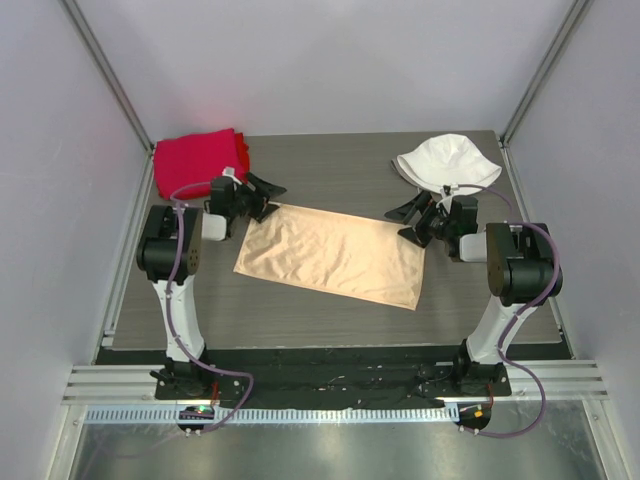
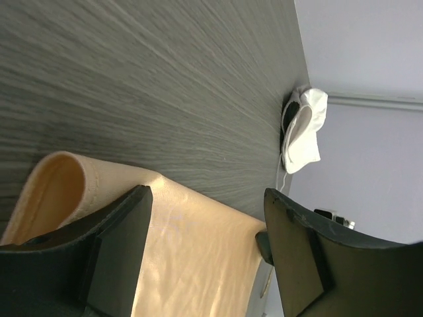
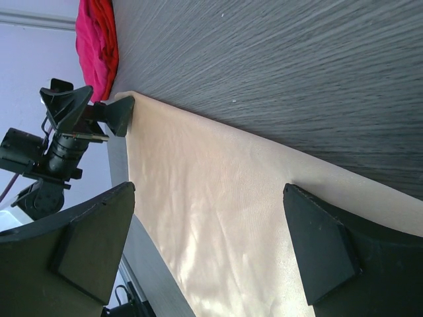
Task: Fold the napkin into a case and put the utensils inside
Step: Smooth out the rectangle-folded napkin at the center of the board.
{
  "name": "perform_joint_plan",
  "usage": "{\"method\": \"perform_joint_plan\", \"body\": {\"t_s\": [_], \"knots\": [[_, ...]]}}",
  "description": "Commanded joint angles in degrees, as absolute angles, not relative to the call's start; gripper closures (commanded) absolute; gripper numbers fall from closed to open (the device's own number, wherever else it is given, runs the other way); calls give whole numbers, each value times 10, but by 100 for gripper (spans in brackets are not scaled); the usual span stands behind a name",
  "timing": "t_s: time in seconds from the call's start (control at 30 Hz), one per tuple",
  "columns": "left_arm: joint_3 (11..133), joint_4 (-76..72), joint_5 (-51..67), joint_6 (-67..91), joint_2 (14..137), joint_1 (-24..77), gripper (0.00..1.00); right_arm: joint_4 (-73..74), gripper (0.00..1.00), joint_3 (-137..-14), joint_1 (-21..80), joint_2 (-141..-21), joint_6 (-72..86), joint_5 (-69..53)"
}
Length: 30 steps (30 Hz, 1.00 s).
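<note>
Napkin (image 1: 335,256) flat on the table (image 1: 330,165). Open left hand (image 1: 267,200) at its far left corner; open right hand (image 1: 408,222) at its far right.

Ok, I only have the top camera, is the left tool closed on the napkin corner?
Observer: No, the left wrist view shows the left tool open above the napkin corner.
Operator: Does that corner lie flat?
Observer: No, its edge curls up into a loop.
Operator: And the right tool?
Observer: Open too, with wrinkled napkin lying between its fingers.
</note>
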<state>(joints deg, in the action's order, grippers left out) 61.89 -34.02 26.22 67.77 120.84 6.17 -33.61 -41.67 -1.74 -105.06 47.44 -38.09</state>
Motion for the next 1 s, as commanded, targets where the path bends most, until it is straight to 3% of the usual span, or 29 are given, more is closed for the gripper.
{"method": "perform_joint_plan", "body": {"t_s": [0.0, 0.5, 0.8, 0.97], "knots": [[653, -331, 250, 631, 1217, 33, 28, -330, 0, -413, -25, -1056, 456, -374], [666, -266, 226, 580, 1245, -19, 27, -297, 0, -430, -30, -1033, 445, -379], [774, -97, 217, 480, 1141, -5, 23, -245, 0, -456, -28, -1016, 426, -367], [746, -140, 244, 529, 1076, 37, 21, -139, 0, -502, -14, -974, 366, -316]]}}
